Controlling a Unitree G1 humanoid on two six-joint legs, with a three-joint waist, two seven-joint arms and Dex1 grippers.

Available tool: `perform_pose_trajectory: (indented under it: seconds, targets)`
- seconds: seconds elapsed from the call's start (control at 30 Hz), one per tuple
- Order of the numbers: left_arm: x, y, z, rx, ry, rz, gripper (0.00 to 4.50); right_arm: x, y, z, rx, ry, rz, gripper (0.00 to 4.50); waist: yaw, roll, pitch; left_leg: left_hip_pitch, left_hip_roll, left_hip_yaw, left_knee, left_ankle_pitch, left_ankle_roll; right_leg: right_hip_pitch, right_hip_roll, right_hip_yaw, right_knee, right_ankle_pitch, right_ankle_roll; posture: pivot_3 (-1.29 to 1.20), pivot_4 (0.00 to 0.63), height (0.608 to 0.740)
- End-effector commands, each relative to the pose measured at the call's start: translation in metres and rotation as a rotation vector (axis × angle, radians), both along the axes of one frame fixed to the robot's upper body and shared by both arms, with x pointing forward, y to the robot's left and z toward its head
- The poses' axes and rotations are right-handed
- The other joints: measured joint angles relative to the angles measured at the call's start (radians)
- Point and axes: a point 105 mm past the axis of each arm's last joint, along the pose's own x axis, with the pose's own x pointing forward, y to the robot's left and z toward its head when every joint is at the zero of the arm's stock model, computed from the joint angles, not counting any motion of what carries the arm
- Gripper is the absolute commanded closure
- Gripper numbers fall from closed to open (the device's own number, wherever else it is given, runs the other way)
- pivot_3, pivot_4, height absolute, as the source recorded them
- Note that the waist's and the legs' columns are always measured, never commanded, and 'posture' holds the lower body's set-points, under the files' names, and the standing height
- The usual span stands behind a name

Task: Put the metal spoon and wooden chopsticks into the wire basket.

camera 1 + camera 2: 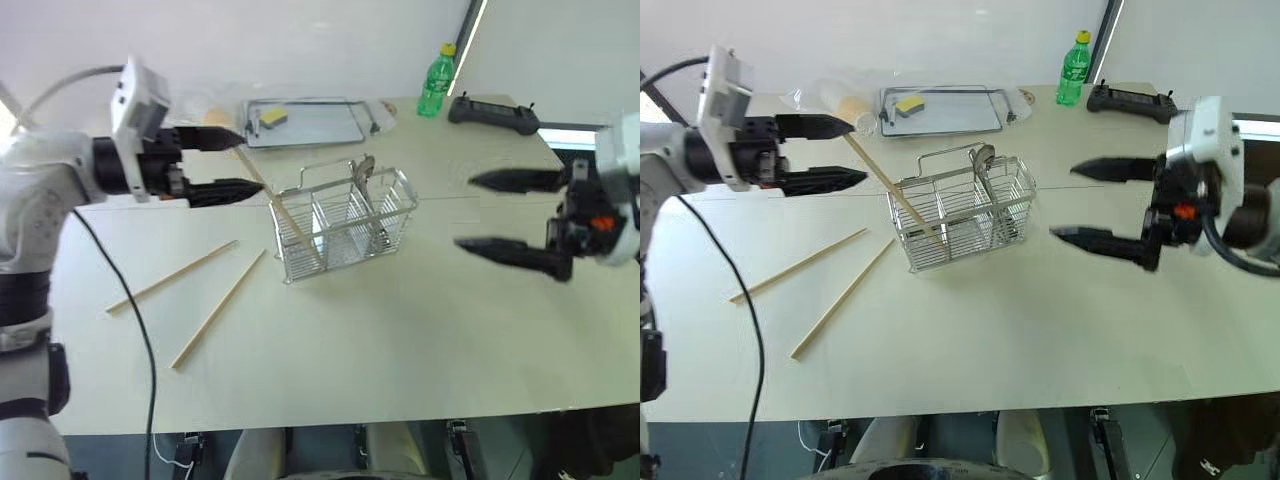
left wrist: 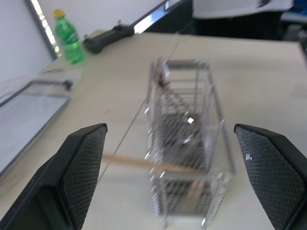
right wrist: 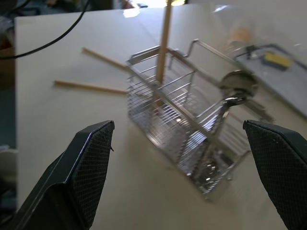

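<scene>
At tabletop (image 1: 420, 330) centre stands the wire basket (image 1: 345, 222): spoon (image 1: 364, 170) upright in its 3 o'clock end, one chopstick (image 1: 262, 186) leaning out toward 10 o'clock. Two chopsticks (image 1: 195, 288) lie flat at its 8 o'clock, probably next. Left end effector (image 1: 222, 162) and right end effector (image 1: 492, 212) both gape empty, flanking the basket.

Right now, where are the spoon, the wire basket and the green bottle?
metal spoon (image 1: 983, 156), right eye view, on its round bowl.
wire basket (image 1: 958, 232), right eye view, on its front wire wall.
green bottle (image 1: 435, 85), left eye view, on its body.
</scene>
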Motion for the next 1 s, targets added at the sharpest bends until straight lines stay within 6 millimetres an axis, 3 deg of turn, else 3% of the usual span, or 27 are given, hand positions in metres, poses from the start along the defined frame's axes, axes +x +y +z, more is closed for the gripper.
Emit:
perform_pose_trajectory:
  seconds: [0.03,0.13,0.33,0.4,0.57,0.73,1.0]
  targets:
    - [0.0,0.021,0.01,0.086,-0.037,0.026,0.0,-0.008,0.002,0.004,-0.003,-0.05,0.02,0.08,0.001,0.0,0.0,0.0,0.0,0.0,0.001,0.0,0.0,0.0,-0.001,0.0,0.0,0.0,0.0,0.0,0.15,0.703]
    - [0.014,0.042,-0.005,0.189,0.003,0.084,0.0,-0.008,0.004,-0.003,-0.008,-0.05,0.016,0.08,0.005,0.0,0.0,-0.001,0.0,0.001,0.001,0.0,0.0,0.0,-0.002,0.0,0.0,0.0,-0.001,0.0,0.15,0.703]
    - [0.054,0.063,-0.059,0.43,0.133,0.121,0.0,-0.015,0.008,-0.02,-0.084,-0.041,0.043,0.08,0.028,-0.002,0.0,-0.003,-0.002,0.0,0.001,0.0,0.0,-0.001,-0.003,0.0,-0.001,0.002,-0.003,0.0,0.15,0.703]
    - [0.067,0.063,-0.078,0.5,0.176,0.134,0.0,-0.017,0.009,-0.024,-0.093,-0.043,0.045,0.08,0.029,-0.003,0.0,-0.004,-0.002,0.0,0.001,0.0,0.0,-0.002,-0.003,-0.001,-0.001,0.002,-0.002,0.0,0.15,0.703]
    - [0.089,0.043,-0.117,0.636,0.221,0.11,0.0,-0.023,0.015,-0.022,-0.065,-0.06,0.016,0.08,0.024,-0.005,0.0,-0.015,-0.003,-0.002,0.008,0.0,0.0,-0.007,-0.003,-0.002,-0.001,0.005,0.003,0.0,0.15,0.703]
    - [0.102,0.026,-0.136,0.701,0.226,0.132,0.0,-0.029,0.019,-0.02,-0.029,-0.063,-0.025,0.08,0.023,-0.007,0.0,-0.017,-0.003,-0.002,0.012,0.0,0.0,-0.008,-0.003,-0.002,0.0,0.006,0.005,0.0,0.15,0.703]
    - [0.101,0.032,-0.154,0.877,0.255,0.124,0.0,-0.036,0.021,-0.018,0.021,-0.077,-0.1,0.08,0.025,-0.009,0.0,-0.016,-0.002,-0.002,0.013,0.0,0.0,-0.008,-0.003,-0.003,0.002,0.007,0.005,0.0,0.15,0.703]
